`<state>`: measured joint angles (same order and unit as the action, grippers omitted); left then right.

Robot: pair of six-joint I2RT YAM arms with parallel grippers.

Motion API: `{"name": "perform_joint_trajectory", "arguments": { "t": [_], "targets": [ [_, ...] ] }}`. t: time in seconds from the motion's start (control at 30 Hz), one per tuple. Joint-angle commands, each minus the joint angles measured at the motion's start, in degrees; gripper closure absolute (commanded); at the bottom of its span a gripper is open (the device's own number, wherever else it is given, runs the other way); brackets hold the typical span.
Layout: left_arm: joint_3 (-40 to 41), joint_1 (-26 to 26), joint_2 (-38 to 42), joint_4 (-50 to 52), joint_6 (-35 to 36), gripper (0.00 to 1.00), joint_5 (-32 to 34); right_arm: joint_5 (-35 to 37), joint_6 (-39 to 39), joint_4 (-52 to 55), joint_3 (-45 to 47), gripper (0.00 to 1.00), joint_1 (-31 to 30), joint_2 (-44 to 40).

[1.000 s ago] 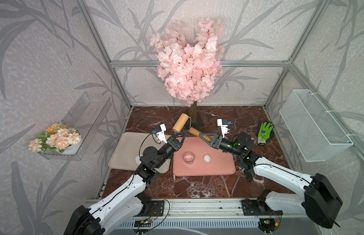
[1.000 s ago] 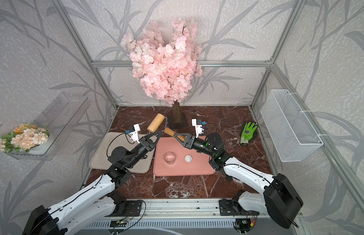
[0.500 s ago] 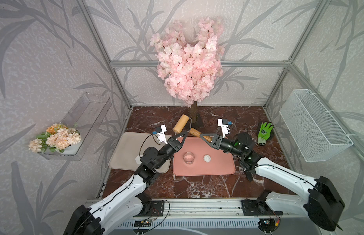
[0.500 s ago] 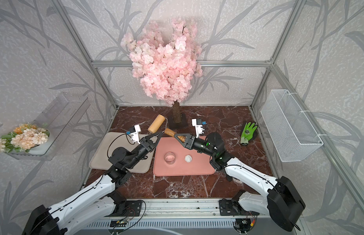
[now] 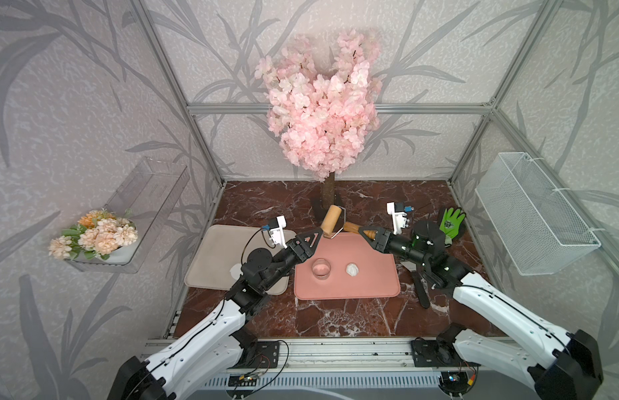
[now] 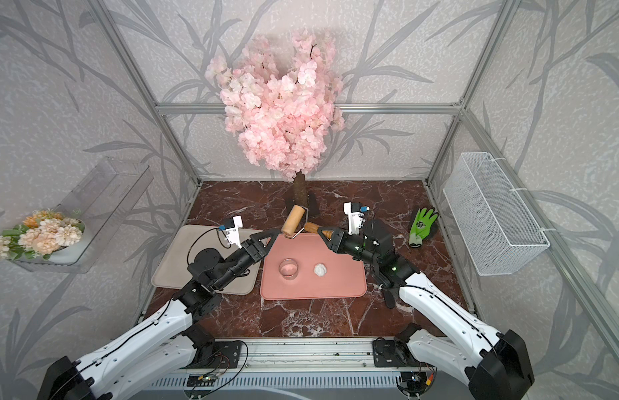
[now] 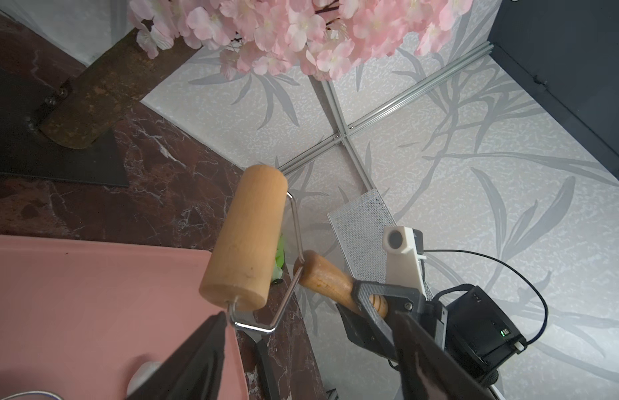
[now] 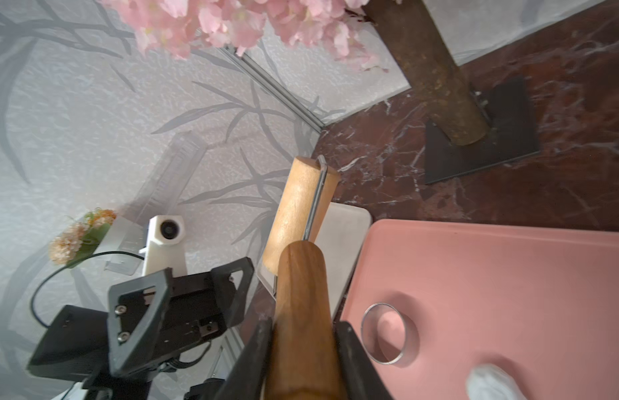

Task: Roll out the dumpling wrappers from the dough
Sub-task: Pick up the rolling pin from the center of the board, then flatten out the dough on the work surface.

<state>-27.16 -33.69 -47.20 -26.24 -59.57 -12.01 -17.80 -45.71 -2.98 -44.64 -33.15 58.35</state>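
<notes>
Right gripper (image 8: pixel 302 323): jaws pinch the wooden handle of the rolling pin (image 5: pixel 330 221). The roller is tilted and sits by the far left corner of the pink tray (image 5: pixel 370 289). Whether it rests on anything cannot be told. In the right wrist view the rear of the handle runs out of frame between the fingers.

Left gripper (image 7: pixel 309 313): jaws spread wide, holding nothing. One fingertip is just beside the pin's wire frame; contact cannot be told. In the left wrist view both fingers are blurred and cut off by the frame edge.

Dough (image 5: pixel 352 269): small lumpy white ball on the tray, to the right of the ring cutter (image 5: pixel 321 268) and apart from it, clear in both top views. In the left wrist view only a sliver shows behind a finger. In the right wrist view it is blurred and cut by the frame edge.

White patch (image 5: pixel 236 270) on the beige mat (image 5: pixel 211 256): mostly hidden by the left arm (image 5: pixel 266 266). Cannot tell whether it is a wrapper.

Dark tool (image 5: pixel 420 294) on the marble beside the tray: far part hidden under the right arm (image 5: pixel 439 270), kind unclear.

Green glove (image 5: pixel 451 223): dark printed patch on its back, too small to read.
</notes>
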Motion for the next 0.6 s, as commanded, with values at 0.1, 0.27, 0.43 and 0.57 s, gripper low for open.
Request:
{"name": "perform_joint_trajectory", "arguments": {
  "t": [0.1, 0.27, 0.43, 0.57],
  "targets": [
    [-8.5, 0.5, -0.3, 21.3, 7.8, 0.12, 7.0, 5.7, 12.9, 26.1, -9.2, 1.0, 1.8, -2.7],
    [-12.4, 1.3, -4.3, 34.0, 8.2, 0.11, 11.3, 8.3, 17.5, 35.4, -12.3, 1.0, 1.9, -0.5],
    [-12.4, 2.4, -6.9, 40.0, 5.9, 0.15, 12.1, 10.4, 21.2, 39.2, -14.4, 1.0, 1.9, 2.4],
    [-12.7, 3.0, -9.5, 45.7, 5.0, 0.21, 12.9, 10.5, 23.1, 41.4, -16.3, 1.0, 1.9, 4.3]
  ]
}}
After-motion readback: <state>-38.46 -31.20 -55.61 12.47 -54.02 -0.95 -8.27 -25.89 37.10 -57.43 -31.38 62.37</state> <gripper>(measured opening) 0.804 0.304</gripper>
